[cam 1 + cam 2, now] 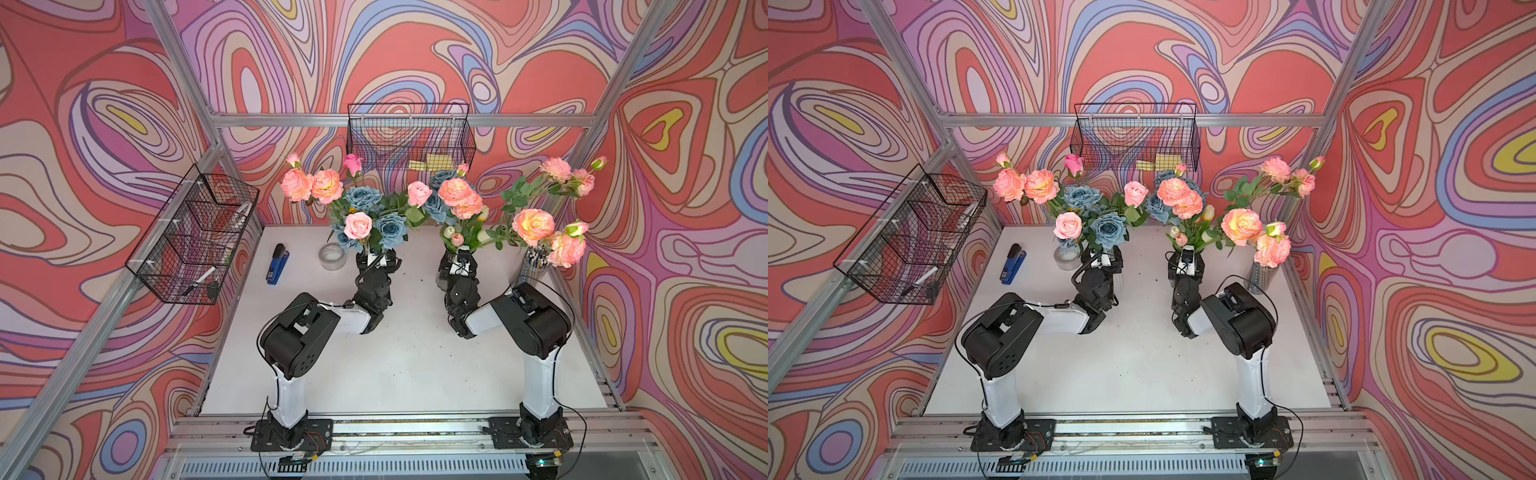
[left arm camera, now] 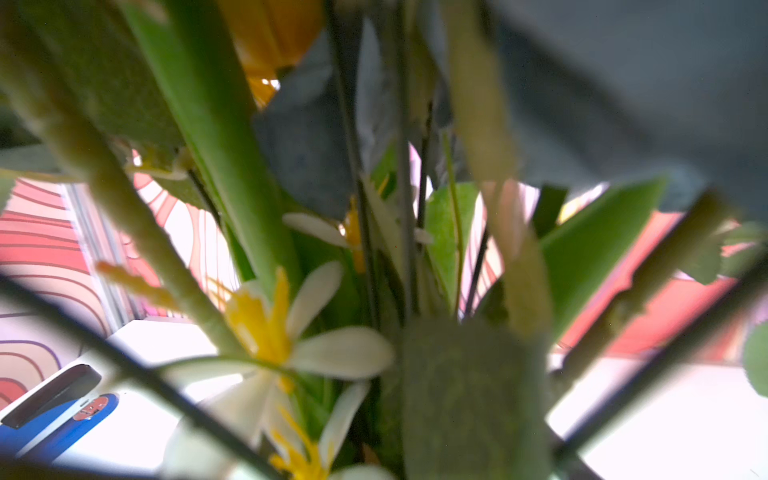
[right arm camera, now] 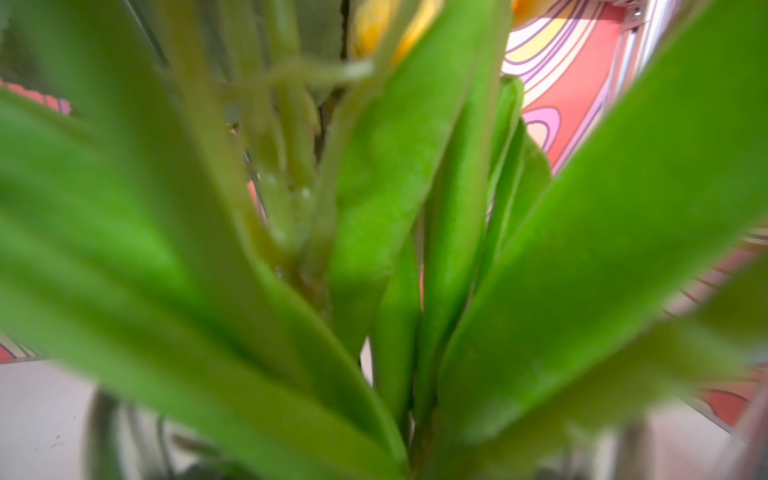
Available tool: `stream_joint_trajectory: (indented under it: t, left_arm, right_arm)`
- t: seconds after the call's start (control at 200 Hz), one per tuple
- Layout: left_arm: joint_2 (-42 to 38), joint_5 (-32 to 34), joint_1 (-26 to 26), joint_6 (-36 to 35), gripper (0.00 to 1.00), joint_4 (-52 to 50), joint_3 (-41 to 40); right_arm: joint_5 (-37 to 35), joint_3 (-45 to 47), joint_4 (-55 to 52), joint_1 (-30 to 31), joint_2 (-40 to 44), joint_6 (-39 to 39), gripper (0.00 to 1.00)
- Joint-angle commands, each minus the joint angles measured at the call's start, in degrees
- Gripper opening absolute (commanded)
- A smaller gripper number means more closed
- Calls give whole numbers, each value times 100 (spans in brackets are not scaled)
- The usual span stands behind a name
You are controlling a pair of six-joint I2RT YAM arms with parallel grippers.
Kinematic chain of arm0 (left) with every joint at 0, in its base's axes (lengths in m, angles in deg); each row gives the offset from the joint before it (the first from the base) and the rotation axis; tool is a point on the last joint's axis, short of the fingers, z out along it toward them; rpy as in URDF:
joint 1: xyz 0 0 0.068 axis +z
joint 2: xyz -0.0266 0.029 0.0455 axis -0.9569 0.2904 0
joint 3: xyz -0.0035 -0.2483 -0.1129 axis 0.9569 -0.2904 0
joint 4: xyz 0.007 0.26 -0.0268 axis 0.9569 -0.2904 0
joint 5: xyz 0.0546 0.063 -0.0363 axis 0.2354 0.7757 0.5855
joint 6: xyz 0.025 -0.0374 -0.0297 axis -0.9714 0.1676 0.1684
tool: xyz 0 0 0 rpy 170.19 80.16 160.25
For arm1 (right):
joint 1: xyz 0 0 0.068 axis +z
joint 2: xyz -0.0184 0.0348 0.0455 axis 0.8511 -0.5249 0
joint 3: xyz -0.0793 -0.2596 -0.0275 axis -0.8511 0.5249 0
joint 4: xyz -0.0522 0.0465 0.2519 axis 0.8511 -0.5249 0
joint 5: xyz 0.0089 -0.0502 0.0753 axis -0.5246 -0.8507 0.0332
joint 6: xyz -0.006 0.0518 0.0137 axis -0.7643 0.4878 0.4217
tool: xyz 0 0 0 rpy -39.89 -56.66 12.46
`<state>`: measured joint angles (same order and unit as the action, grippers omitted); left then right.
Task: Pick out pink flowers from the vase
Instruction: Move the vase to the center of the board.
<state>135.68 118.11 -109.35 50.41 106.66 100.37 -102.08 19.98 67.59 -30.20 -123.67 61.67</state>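
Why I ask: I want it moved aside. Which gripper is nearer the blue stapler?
Left. The left gripper reaches into the bouquet beside the blue stapler, the tape roll between them. The right gripper is at the other bouquet, farther across the table.

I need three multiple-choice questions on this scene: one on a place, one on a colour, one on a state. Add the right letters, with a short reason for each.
1. Where is the blue stapler?
A. in a wire basket
B. on the table, left of the tape roll
C. inside a vase

2. What colour are the roses standing among the pink flowers?
A. red
B. white
C. dusty blue

3. How does the tape roll rest?
A. flat, hole upward
B. on its edge
C. hung on a stem

Answers: 1 B, it lies on the white top beside the roll; 2 C, blue-grey blooms show in both top views; 3 A, its ring opening faces up.
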Motion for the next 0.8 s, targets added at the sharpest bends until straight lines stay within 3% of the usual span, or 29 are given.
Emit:
stream_joint_trajectory:
  t: [0.0, 0.32, 0.531, 0.666, 0.791]
  left_arm:
    - [251, 73, 180, -230, 1, 377, 254]
    - [628, 148, 649, -308, 3, 379, 735]
    - [850, 15, 756, -388, 12, 371, 1009]
    - [849, 19, 757, -351, 32, 367, 1013]
    - [725, -29, 756, -92, 58, 366, 795]
  right_arm:
    - [303, -390, 61, 1, -210, 190, 56]
    - [572, -1514, -652, 16, -643, 502, 56]
    - [649, -2002, -1026, 17, -844, 435, 61]
    - [690, -2004, -1163, 21, -786, 448, 67]
    - [707, -1824, -1240, 16, -632, 483, 83]
